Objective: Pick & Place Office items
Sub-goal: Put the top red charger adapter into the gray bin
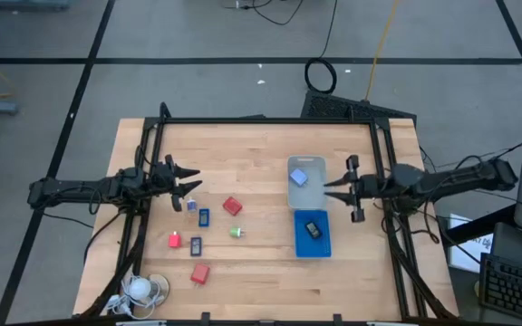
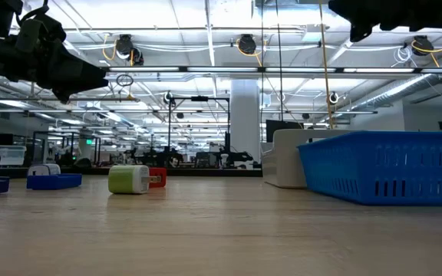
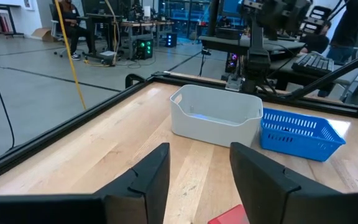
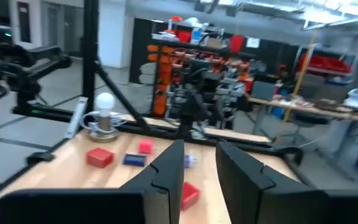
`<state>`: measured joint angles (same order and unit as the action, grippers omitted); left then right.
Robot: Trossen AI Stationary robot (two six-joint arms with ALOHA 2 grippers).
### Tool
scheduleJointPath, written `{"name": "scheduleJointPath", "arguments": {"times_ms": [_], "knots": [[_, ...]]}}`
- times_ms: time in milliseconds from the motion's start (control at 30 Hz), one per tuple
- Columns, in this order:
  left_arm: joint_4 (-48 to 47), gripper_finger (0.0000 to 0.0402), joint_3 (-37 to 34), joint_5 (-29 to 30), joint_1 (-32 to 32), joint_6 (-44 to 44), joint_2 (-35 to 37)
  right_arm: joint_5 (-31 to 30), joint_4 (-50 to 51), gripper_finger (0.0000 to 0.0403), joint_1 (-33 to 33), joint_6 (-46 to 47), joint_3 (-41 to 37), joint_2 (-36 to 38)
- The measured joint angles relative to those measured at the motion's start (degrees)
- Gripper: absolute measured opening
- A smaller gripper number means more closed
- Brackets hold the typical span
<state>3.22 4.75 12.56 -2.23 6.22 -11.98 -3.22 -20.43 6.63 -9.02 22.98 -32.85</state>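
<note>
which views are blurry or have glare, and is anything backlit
Right wrist view: soft throughout, red blocks smeared. Low view: bright ceiling lights leave the left gripper a dark silhouette, near tabletop out of focus. High view: even light, no glare. Left wrist view: sharp on the grey tray.

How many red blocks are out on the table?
3: one red block mid-table, one farther left, one near the front edge. Others may be hidden.
</note>
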Motion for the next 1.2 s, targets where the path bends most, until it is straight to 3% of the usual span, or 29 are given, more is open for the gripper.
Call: {"name": "scheduleJointPath", "arguments": {"times_ms": [400,767,1200], "knots": [[0.0,0.0206,0.0,0.0,0.0,0.0,0.0,0.3,1.3,0.0086,-2.9,-1.3,-0.5,1.9],[0.0,0.0214,0.0,0.0,0.0,0.0,0.0,0.1,12.1,0.0086,-2.9,-2.2,-0.5,13.6],[0.0,0.0214,0.0,0.0,0.0,0.0,0.0,0.3,21.4,0.0086,-2.8,0.8,-0.5,20.9]]}}
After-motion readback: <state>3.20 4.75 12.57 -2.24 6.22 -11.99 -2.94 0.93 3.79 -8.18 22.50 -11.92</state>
